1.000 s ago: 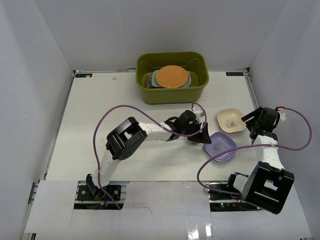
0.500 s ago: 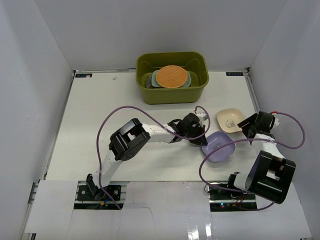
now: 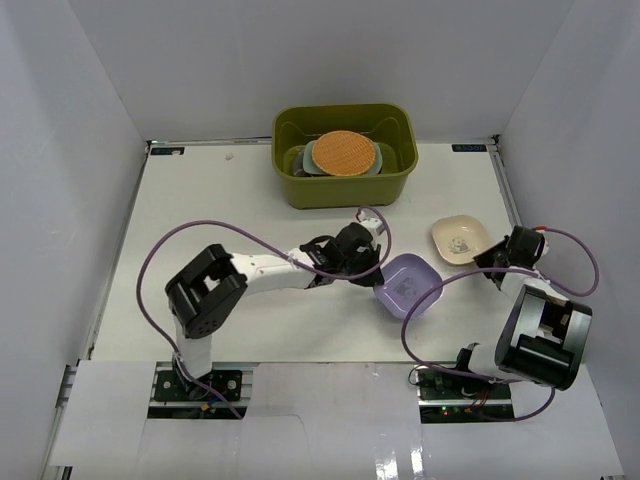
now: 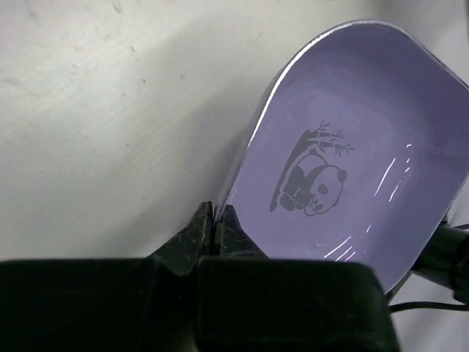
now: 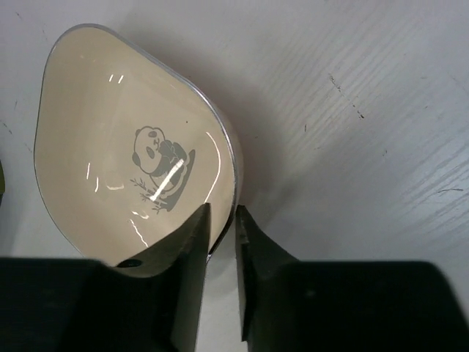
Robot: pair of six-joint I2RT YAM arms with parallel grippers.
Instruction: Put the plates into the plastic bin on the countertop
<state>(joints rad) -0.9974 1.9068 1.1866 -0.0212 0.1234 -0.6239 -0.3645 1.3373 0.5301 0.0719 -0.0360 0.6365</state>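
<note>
Left end effector (image 4: 214,220) clamped on the rim of the tilted lavender plate (image 4: 352,147) at mid desk (image 3: 200,220), right end effector (image 5: 222,220) narrow astride the cream plate (image 5: 124,147) rim, grip unclear, both plates outside the plastic bin (image 3: 345,190)

Walls (image 3: 300,60): plain white panels are seen left of the left pincer (image 3: 376,282), right of the right pincer (image 3: 488,263) and beyond both.
Worktop (image 3: 200,220): off-white, flat, bordered by thin dark rails (image 3: 119,250).
Light: even, with soft shadows only.
</note>
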